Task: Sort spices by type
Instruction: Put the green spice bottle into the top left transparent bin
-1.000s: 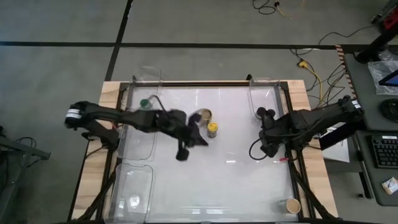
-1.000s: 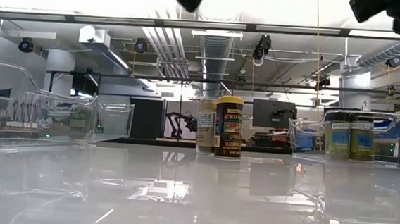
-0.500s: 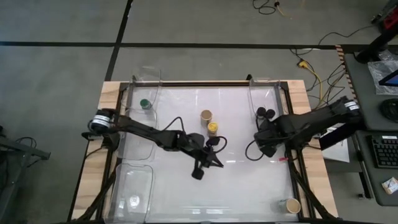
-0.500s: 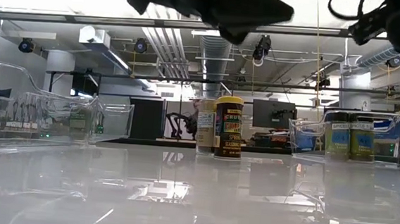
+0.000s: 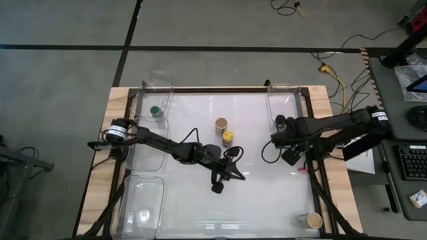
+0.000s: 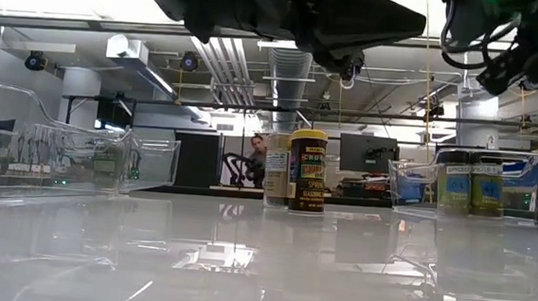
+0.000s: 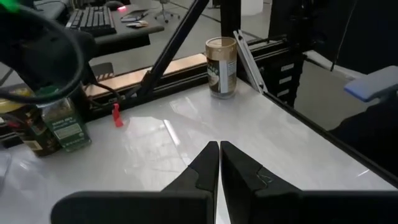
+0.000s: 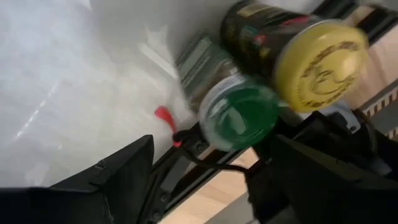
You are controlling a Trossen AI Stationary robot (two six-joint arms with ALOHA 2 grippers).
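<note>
While poised over mid worktop (image 5: 267, 193), left end effector (image 7: 219, 155) pressed together, empty; right end effector (image 8: 205, 162) spread above green-lidded jar (image 8: 239, 118) beside yellow-lidded jar (image 8: 320, 56).

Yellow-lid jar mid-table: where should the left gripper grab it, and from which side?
Grip the yellow-lid jar around its upright cylindrical body just under the lid, probably coming from above. The tan-lid jar stands close behind it, so close the fingers across the sides facing away from that neighbour.
</note>
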